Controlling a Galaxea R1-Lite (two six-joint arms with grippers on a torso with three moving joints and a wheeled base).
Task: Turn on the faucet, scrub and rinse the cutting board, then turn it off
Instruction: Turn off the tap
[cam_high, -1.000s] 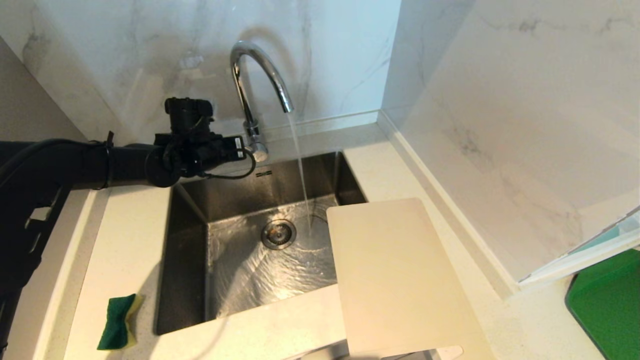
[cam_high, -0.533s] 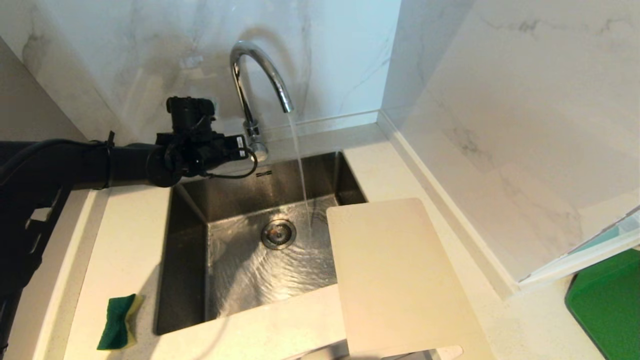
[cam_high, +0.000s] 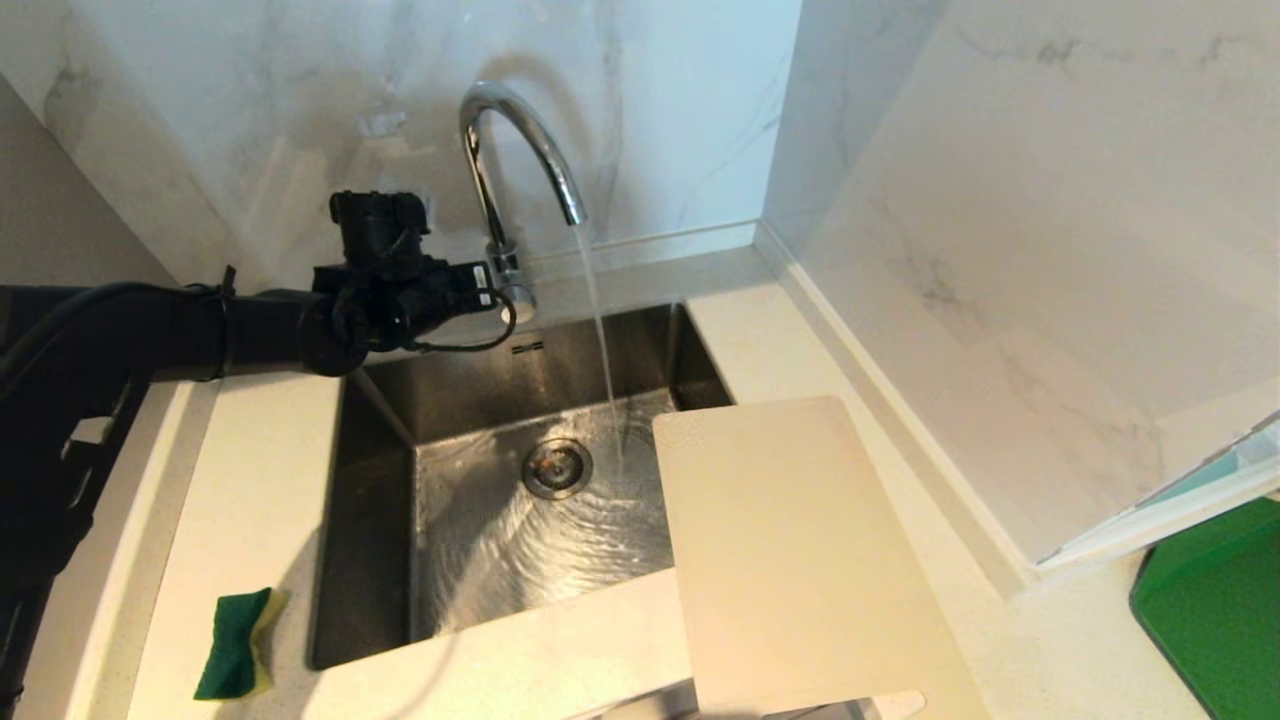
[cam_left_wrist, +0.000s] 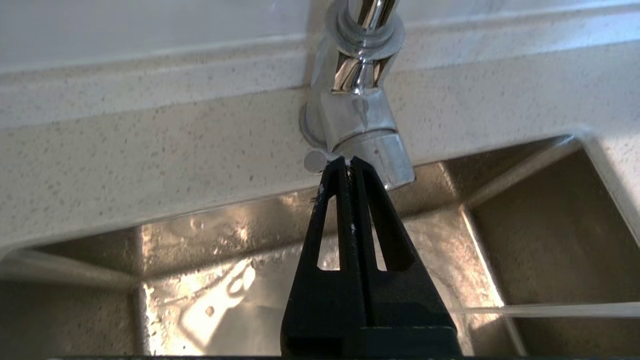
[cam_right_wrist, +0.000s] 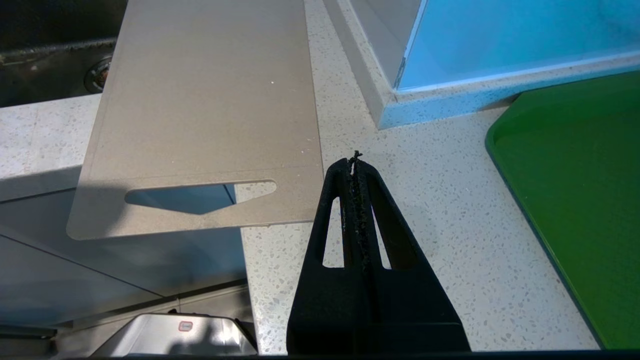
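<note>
Pouring a thin stream into the sink (cam_high: 380, 520), the faucet (cam_high: 520, 150) rises behind it; the left gripper (cam_left_wrist: 348, 161), fingers pressed together and empty, touches its base lever. The cutting board (cam_high: 790, 560) lies on the surface, overhanging the sink's right edge. The right gripper (cam_right_wrist: 356, 160), fingers together, hangs near it. No writing is legible.

No readable text anywhere I look.
A small marking on the sink's (cam_high: 400, 420) back wall and a red-outlined sticker (cam_right_wrist: 185, 326) below the counter are both too small to read.
</note>
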